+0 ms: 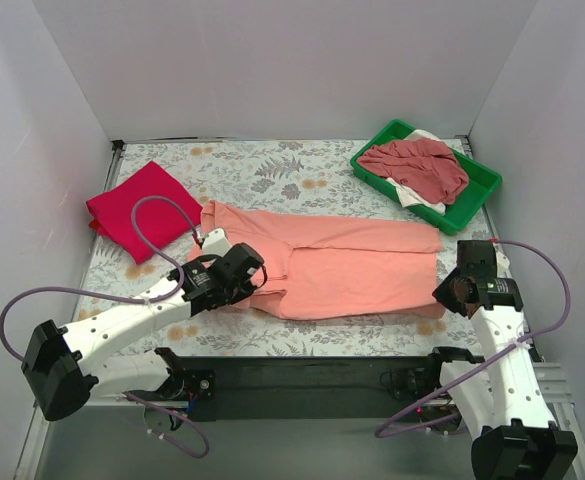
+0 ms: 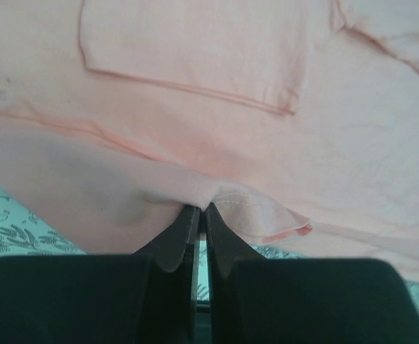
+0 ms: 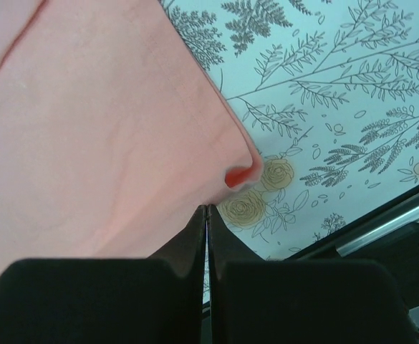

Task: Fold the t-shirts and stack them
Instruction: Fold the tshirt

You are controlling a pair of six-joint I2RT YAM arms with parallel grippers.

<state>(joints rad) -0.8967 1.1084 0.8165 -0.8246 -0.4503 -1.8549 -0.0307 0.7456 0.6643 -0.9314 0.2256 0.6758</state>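
Left pincer [image 2: 200, 209] tight on puckered hem of flat-spread salmon-pink t-shirt [image 1: 352, 262].

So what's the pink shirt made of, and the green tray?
The salmon-pink shirt looks like soft, matte cotton knit: it creases and shows stitched hems. The green tray looks like hard, slightly glossy plastic: stiff, straight walls.

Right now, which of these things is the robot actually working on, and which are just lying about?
Part of the job:
- salmon-pink t-shirt, spread out, pinched by the left gripper and right gripper
- crimson-red t-shirt, folded, far left
- dusty rose-red t-shirt, heaped on the white t-shirt

Just lying about:
- green tray holding those two
- floral table cover
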